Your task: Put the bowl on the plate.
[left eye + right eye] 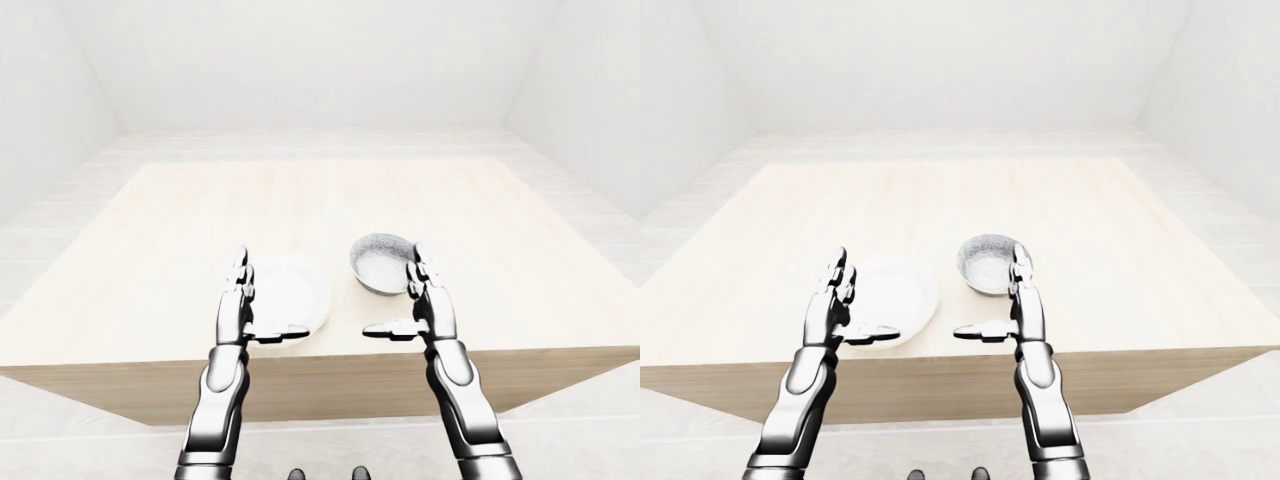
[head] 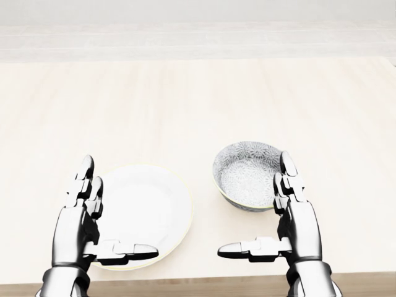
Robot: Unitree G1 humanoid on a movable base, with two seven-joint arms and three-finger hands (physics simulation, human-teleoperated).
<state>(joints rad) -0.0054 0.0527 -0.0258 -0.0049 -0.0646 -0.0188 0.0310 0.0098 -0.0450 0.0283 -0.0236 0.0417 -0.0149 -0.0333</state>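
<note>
1. One small round grey-patterned ceramic bowl (image 2: 246, 175) sits upright on the pale wooden table (image 2: 185, 99). It's just right of the flat white round plate (image 2: 148, 198) and not on it yet.
2. Our right hand (image 2: 296, 218) stands open right by the bowl's right rim, thumb stuck out sideways. We'd guess it's lining up a grab.
3. Our left hand (image 2: 80, 216), also spread and empty, flanks the plate's left edge, probably just parked.
4. No brands or writing we can read anywhere.
</note>
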